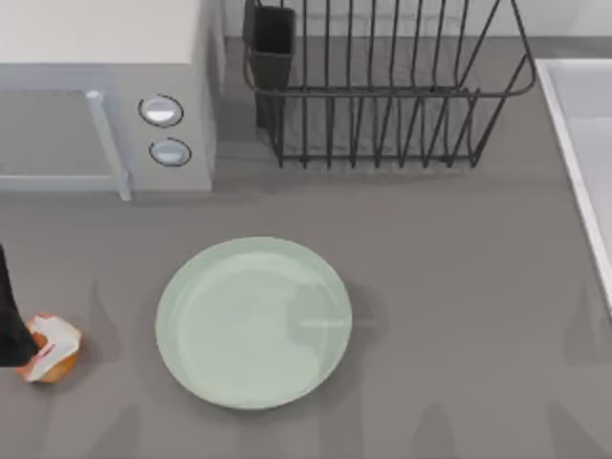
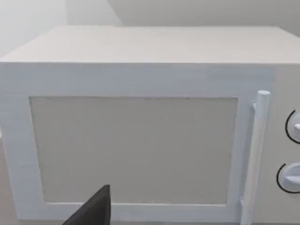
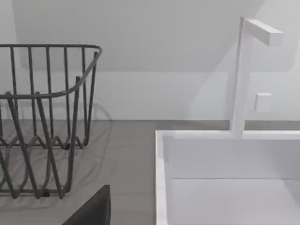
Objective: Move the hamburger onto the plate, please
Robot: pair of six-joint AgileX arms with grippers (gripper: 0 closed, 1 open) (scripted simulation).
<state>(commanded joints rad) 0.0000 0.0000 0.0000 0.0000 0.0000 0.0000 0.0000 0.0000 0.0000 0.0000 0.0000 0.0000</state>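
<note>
The hamburger (image 1: 53, 348), a small orange-tan lump with white and red patches, lies at the table's far left edge in the top view. A dark part of my left gripper (image 1: 13, 330) touches its left side there; whether it grips the hamburger I cannot tell. The plate (image 1: 182, 287), a large pale mint-green dish, sits in the middle of the table, a short way right of the hamburger and bare. A dark tip of my left gripper (image 2: 93, 210) shows in the left wrist view, facing the microwave. My right gripper (image 3: 93, 211) shows as a dark tip in the right wrist view.
A white microwave (image 1: 105, 86) stands at the back left. A dark wire dish rack (image 1: 382, 96) is at the back middle. A white sink (image 1: 583, 143) with a tap (image 3: 243, 75) runs along the right edge. Grey tabletop surrounds the plate.
</note>
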